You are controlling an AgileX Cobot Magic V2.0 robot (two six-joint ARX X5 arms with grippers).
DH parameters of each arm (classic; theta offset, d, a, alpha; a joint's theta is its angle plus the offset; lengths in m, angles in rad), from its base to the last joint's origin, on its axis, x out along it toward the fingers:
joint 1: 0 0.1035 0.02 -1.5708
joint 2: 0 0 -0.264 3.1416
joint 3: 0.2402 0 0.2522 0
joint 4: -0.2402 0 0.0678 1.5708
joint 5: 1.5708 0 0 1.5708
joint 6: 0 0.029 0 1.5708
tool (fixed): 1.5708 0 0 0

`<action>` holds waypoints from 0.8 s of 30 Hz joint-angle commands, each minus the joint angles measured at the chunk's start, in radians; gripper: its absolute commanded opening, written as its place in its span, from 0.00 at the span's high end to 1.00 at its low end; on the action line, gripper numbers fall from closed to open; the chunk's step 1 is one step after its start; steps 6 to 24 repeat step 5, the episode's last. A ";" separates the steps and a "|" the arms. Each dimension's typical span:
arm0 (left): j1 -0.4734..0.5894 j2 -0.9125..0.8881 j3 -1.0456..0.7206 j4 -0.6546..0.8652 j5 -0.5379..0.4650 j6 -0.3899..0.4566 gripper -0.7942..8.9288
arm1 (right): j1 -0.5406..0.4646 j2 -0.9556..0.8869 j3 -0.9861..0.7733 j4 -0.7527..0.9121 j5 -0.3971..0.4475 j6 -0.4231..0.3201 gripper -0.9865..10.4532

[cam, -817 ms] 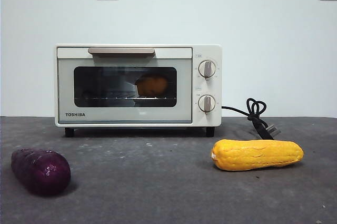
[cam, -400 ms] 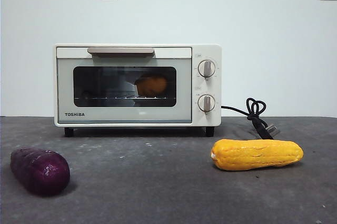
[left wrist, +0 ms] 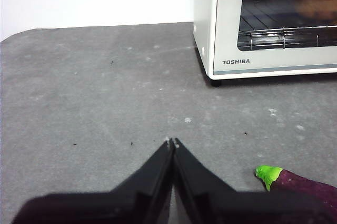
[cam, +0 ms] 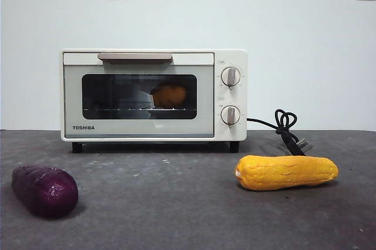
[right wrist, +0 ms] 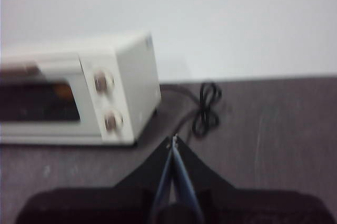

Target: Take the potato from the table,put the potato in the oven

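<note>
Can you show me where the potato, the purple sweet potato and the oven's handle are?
potato [cam: 169,95]: front view, its middle, seen behind the oven's glass door.
purple sweet potato [cam: 45,190]: front view, middle of its body.
oven handle [cam: 135,56]: front view, centre of the bar.

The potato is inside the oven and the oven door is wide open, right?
Not quite. The potato is inside the oven, but the door is shut. The front view shows the potato behind the closed glass.
</note>
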 commanded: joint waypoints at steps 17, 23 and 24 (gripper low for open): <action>0.003 -0.003 -0.014 0.001 -0.002 -0.009 0.92 | -0.006 -0.059 -0.078 -0.063 0.003 0.011 0.91; 0.003 -0.003 -0.014 0.001 -0.002 -0.009 0.92 | -0.006 -0.059 -0.078 -0.063 0.003 0.011 0.91; 0.003 -0.003 -0.014 0.001 -0.002 -0.009 0.92 | -0.006 -0.059 -0.078 -0.063 0.003 0.011 0.91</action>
